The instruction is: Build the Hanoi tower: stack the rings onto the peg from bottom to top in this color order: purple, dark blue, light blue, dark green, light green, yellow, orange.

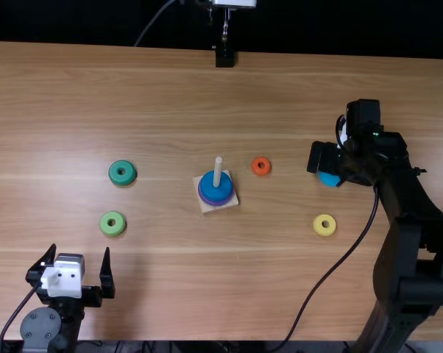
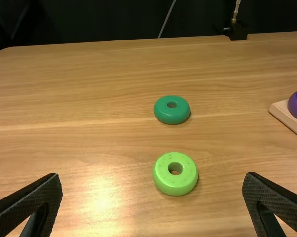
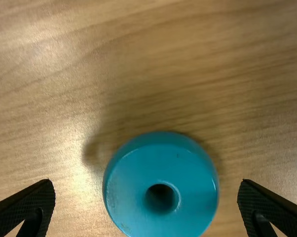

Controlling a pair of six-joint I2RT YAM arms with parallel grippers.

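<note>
Since light blue looks to be next up, you want the R hand (image 3: 146,182), spread wide w/ nothing in its grip, to take the light blue ring (image 3: 129,197), lying flat on the surface (image 1: 148,88) at the right of the top view, half covered by the arm (image 1: 413,180). Prob. light, stiff painted wood: it shouldn't squash or break, but the gloss & rounded rim could let it slip or roll out if you pinch too high. Take it across the full width, at or just below the widest pt., both sides even, moderate squeeze; keep it level & the hole free so it'll drop over the peg (image 1: 218,170). Your L hand (image 1: 80,248), lower left of the top view, is also spread wide & empty. Re: containers, closest you've got is the wooden base (image 2: 281,108), near the middle of the top view, w/ the purple ring (image 2: 296,108) at the bottom & the dark blue ring (image 1: 215,194) on it, both around the peg. Loose on the surface: dark green ring (image 2: 172,116) & light green ring (image 2: 175,185) left of the base, orange ring (image 1: 255,166) just right of it, yellow ring (image 1: 318,225) farther right & lower.
</note>
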